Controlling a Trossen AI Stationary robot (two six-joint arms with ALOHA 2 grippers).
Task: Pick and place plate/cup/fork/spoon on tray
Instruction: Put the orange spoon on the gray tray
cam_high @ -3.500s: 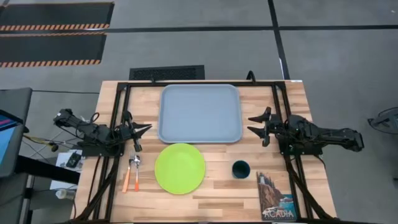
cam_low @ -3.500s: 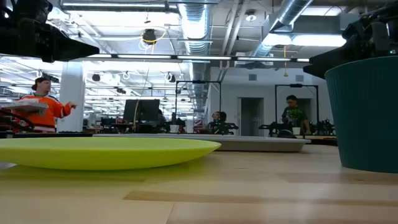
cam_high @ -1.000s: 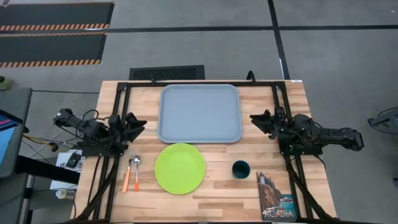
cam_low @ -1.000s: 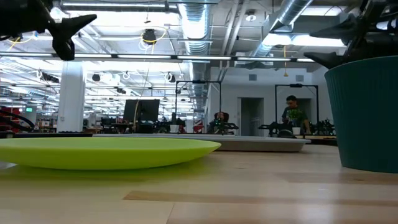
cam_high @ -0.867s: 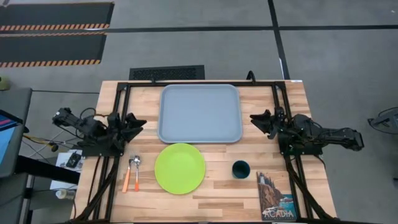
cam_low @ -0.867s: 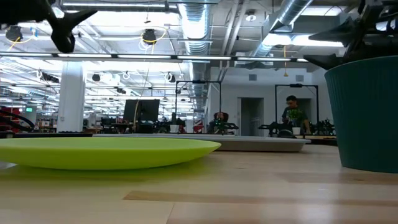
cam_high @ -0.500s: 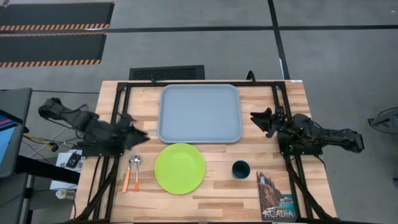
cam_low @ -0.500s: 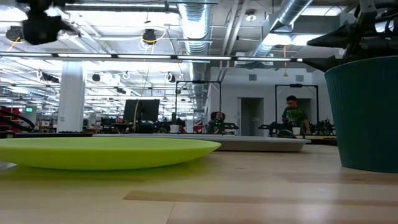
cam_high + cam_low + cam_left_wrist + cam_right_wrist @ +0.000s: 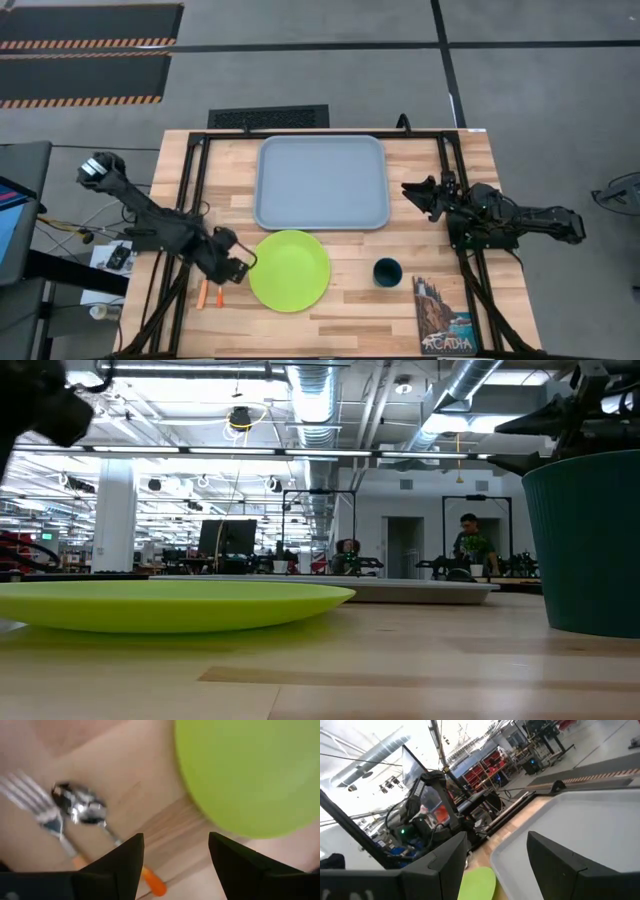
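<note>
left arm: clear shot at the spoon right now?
Likely yes. The left gripper hangs open over the table between the spoon and the plate. Nothing covers the spoon, though the fork lies close beside it.

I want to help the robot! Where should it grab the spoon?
Probably by the orange handle of the spoon, coming from above. It lies flat on the table, close beside the fork, so the left end effector, open over them, should straddle the thin handle.

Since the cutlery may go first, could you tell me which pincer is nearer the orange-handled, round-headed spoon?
Left pincer hovers open right by the spoon; right pincer waits beside the tray.
</note>
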